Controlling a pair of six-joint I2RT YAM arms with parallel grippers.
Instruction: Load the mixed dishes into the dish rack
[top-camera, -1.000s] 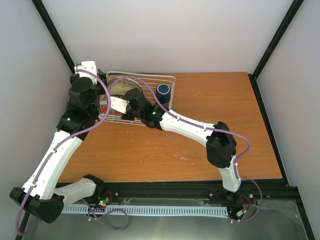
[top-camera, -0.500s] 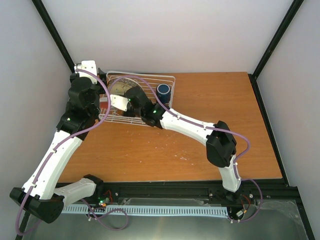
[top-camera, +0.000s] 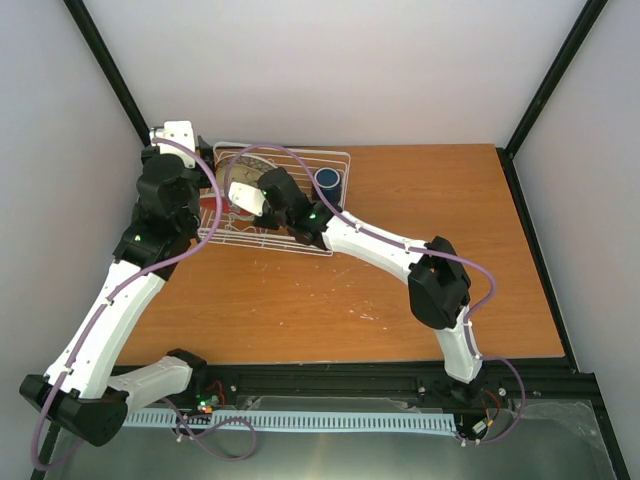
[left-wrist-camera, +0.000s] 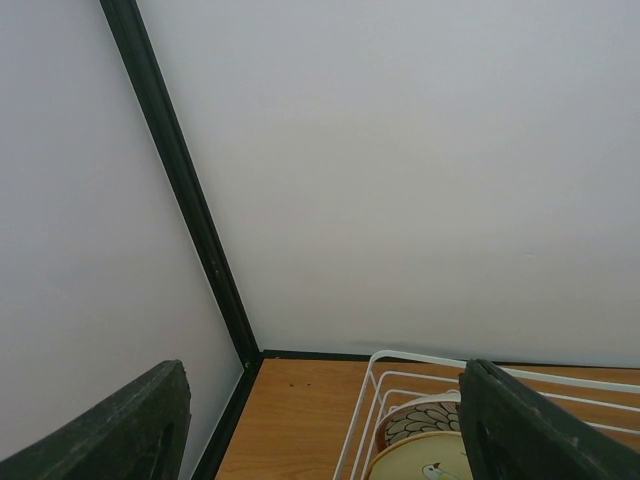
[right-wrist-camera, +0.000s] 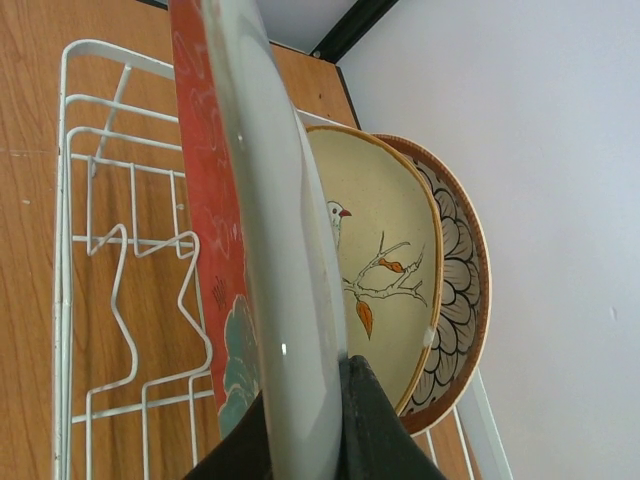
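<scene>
Two arms reach toward the dish rack (top-camera: 338, 153) at the back left of the table (top-camera: 430, 200) in the top view. Against a second ago, the right gripper (top-camera: 238, 192) has gone from the rack's near rim deeper in, toward the back right; the left gripper (top-camera: 203, 158) has stayed at the rack's left end. The dark blue mug (top-camera: 327, 180) sits in the rack's right end. The table is orange-brown wood, ringed by pale walls and black frame posts.

From the left wrist we see its jaws wide apart with nothing between them, above the white bowl with dark petal pattern (left-wrist-camera: 430, 418) and the cream floral plate (left-wrist-camera: 425, 462) in the rack.

From the right wrist we see the jaws clamped on the rim of the red plate with teal flower (right-wrist-camera: 205, 250), held on edge over the rack, just beside the cream floral plate, with the bowl behind that
</scene>
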